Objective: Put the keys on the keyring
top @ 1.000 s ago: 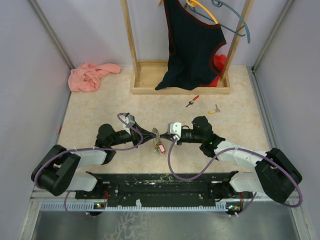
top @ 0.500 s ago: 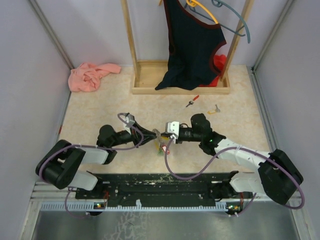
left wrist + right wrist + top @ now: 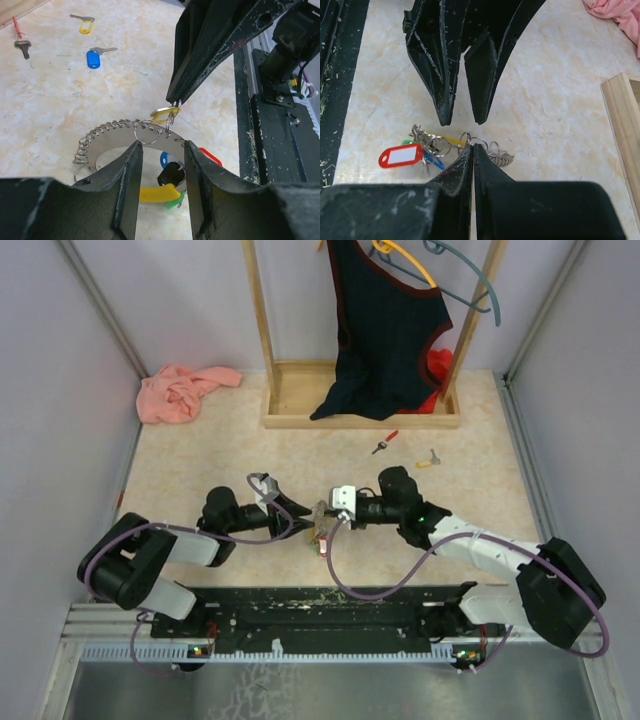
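Observation:
The keyring (image 3: 107,134), a grey ridged loop with red (image 3: 400,156), blue and yellow tags, hangs above the table between my two grippers. My left gripper (image 3: 161,152) is open, its fingers on either side of the loop's near part without touching it. My right gripper (image 3: 472,146) is shut, its tips pinching a small wire ring (image 3: 171,111) beside a yellow tag at the loop's top. Loose keys lie farther off: a blue one (image 3: 93,57), a yellow one (image 3: 428,458) and a red one (image 3: 385,443). From above, both grippers (image 3: 290,508) (image 3: 325,516) meet over the keyring (image 3: 320,532).
A wooden rack (image 3: 360,410) with a dark garment (image 3: 385,330) stands at the back. A pink cloth (image 3: 185,390) lies at the back left. The black base rail (image 3: 265,130) runs close on the near side.
My left gripper has opened and let go of the keyring. The bunch now hangs above the table, and the right gripper has stayed in place, still shut.

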Robot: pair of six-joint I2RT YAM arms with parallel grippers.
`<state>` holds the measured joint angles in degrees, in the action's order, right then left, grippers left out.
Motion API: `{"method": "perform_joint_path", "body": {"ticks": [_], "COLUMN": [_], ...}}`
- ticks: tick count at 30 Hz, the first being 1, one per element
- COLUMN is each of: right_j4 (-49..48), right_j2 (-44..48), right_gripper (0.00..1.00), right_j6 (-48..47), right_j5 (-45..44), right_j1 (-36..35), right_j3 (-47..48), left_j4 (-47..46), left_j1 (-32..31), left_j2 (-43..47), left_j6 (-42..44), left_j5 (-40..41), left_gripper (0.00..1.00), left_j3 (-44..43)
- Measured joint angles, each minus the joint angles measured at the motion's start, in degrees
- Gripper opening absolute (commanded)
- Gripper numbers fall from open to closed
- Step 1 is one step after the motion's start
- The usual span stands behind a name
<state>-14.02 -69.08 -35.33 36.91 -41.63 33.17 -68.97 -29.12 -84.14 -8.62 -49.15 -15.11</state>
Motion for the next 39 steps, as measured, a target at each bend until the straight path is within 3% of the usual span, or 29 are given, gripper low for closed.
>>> {"method": "perform_joint_path", "body": {"ticks": [16,26,33,39], "right_j4": [1.4,1.7,1.9,2.6], "right_j2": [-0.9,-1.6,-1.6,-1.2], "right_gripper": [0.00,0.00,0.00,0.00], "right_j6": [-0.3,-0.3,-0.2,-0.2], "right_j5": [0.7,0.9,0.9,-0.2], "right_j1": [0.0,0.0,0.0,0.0], "right_j3": [1.1,1.8,1.8,1.8], "left_j4": [7.5,9.4,11.2,12.2], "left_j1": [0.0,-0.6,-1.1,-1.2], "left_j2": [-3.6,-5.1,-5.4,-4.8], "left_j6": [10.7,11.9,12.7,12.9], "left_j5": [-6.6,-9.0,-9.5,-8.1], "left_gripper": [0.40,0.26,0.01,0.01], "left_j3": [-6.8,-8.1,-9.1,-9.1]}}
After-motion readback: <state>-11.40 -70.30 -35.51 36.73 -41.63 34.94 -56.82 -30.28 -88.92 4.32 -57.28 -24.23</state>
